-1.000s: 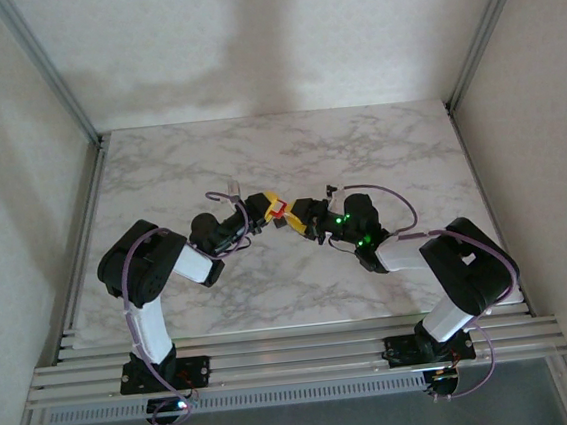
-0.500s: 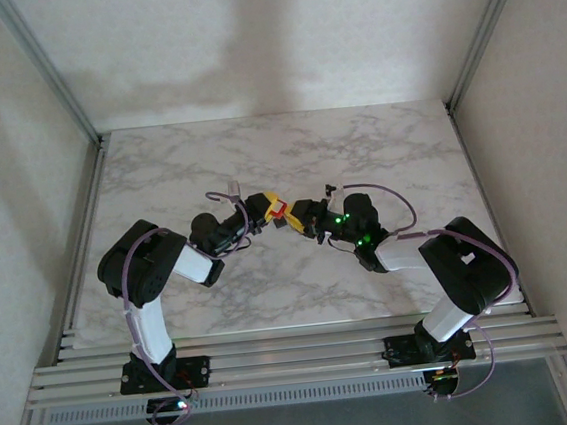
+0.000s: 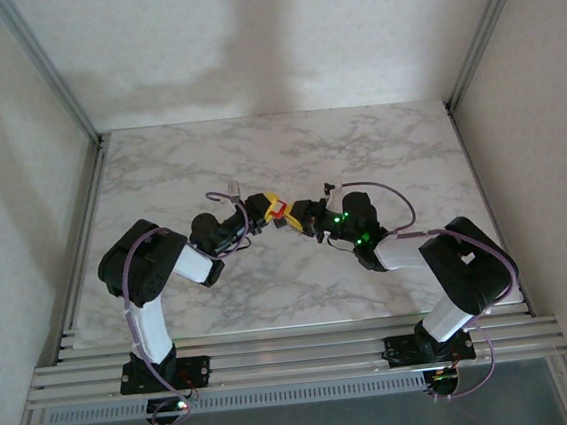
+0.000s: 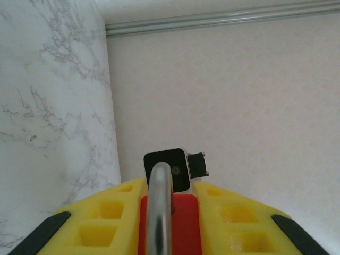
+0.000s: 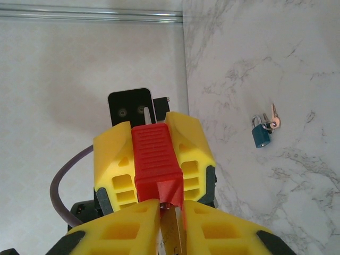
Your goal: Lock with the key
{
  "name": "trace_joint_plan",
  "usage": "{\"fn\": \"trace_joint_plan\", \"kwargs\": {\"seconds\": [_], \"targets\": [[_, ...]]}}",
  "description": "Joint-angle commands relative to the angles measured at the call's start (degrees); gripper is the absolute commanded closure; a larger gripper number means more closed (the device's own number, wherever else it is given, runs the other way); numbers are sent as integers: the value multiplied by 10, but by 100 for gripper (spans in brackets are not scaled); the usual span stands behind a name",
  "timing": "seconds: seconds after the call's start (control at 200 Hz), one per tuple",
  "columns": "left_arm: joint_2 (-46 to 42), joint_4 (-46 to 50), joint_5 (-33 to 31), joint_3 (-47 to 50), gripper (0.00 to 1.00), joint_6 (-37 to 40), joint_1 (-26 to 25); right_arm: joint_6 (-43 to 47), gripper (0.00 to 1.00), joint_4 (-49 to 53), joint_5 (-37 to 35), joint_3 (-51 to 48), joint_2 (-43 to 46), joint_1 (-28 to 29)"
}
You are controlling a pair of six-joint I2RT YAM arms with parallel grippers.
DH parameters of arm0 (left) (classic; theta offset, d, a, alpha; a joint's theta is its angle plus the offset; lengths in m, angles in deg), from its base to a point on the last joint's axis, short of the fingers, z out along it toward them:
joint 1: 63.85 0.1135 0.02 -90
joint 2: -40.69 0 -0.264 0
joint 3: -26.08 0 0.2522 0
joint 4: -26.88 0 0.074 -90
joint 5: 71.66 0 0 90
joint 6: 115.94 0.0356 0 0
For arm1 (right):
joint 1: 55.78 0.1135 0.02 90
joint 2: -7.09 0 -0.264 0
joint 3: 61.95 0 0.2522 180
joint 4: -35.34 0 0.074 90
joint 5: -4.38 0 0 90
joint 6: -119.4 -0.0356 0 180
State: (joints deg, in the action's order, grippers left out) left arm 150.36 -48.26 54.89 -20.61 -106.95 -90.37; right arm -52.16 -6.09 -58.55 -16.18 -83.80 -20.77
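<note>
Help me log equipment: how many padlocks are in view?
2. A red padlock is clamped in the left gripper; a small teal padlock lies on the table. More may hide under the arms.

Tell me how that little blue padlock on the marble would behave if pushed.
The blue padlock lies flat, so it would probably slide, not roll, on the smooth marble table. Its attached key looks loose and may trail. Metal shackle suggests stiff, heavyish.

Marble table [image 3: 278, 153]: left gripper [image 3: 268, 204] and right gripper [image 3: 295, 215] meet mid-table, red padlock [image 3: 279, 211] between them.
</note>
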Motion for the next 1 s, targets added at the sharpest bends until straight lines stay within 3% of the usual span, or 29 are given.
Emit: {"fn": "trace_joint_plan", "kwargs": {"seconds": [0.0, 0.696, 0.996], "targets": [[6, -71, 16, -1, 100, 6, 1, 29, 83, 19, 6, 15, 16, 9], [11, -94, 19, 2, 100, -9, 4, 43, 91, 5, 6, 10, 8, 9], [46, -175, 20, 1, 100, -78, 10, 47, 91, -46, -5, -8, -7, 12]]}}
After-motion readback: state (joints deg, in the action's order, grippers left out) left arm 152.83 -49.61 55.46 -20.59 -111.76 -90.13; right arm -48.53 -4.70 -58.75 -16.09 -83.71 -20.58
